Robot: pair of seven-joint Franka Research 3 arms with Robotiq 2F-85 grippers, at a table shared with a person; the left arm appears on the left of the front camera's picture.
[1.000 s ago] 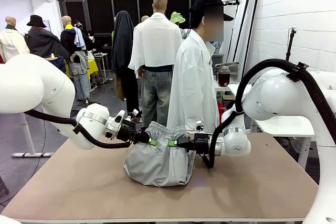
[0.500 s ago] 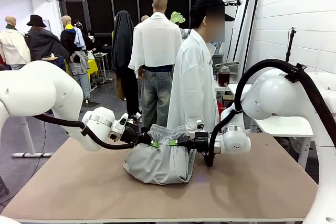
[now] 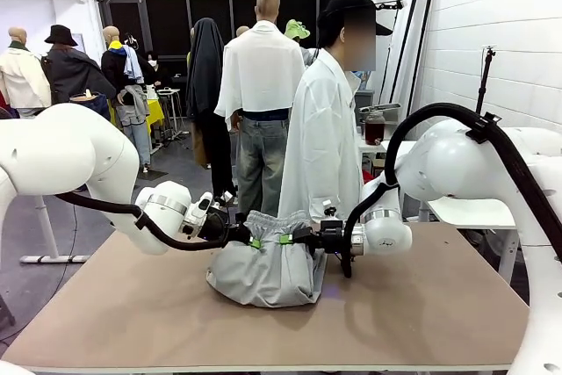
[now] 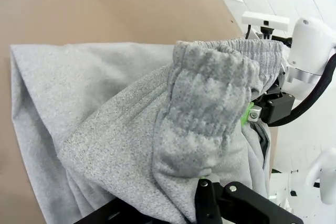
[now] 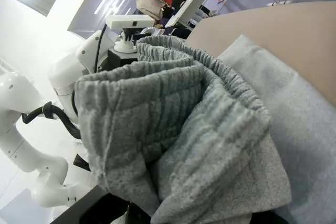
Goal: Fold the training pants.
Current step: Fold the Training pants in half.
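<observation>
1. Now my left gripper (image 3: pixel 252 240) is pinching the gathered waistband of the training pants (image 3: pixel 263 270) tightly, with its jaws clamped on the fabric near the left end of the band.
2. My right gripper (image 3: pixel 288 239) is doing the same from the other side, closed firmly on the waistband, and its green pads are sitting just beside those of the left gripper.
3. Between both grippers the waistband is being held up above the table (image 3: pixel 421 305), bunched together in the middle.
4. Below the band the grey cloth is hanging down and its lower part is lying in a loose heap on the brown table top.
5. Behind the pants a person in a white coat (image 3: pixel 322 142) is standing at the far edge of the table.
</observation>
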